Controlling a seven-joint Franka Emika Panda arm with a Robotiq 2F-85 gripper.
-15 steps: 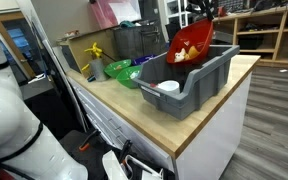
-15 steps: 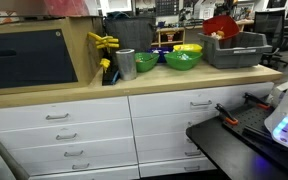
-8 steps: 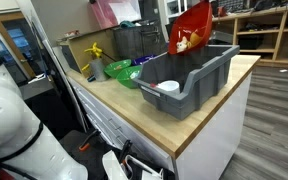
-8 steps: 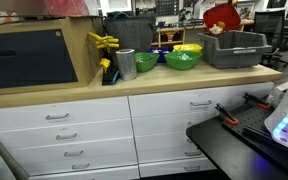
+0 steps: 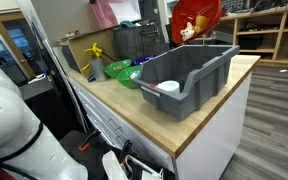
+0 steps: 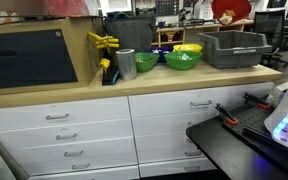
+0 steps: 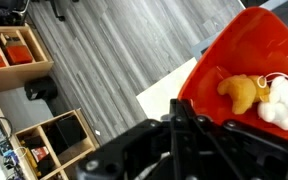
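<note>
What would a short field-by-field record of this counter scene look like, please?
held thing: red bowl, tilted, in the air
jaws: shut on the red bowl's rim, seen in the wrist view
in the bowl: tan croissant-shaped toy; white plush toy
below: grey bin, apart from the bowl, with a white round thing inside
surface: wooden countertop
nearby: green bowl; metal cup
</note>
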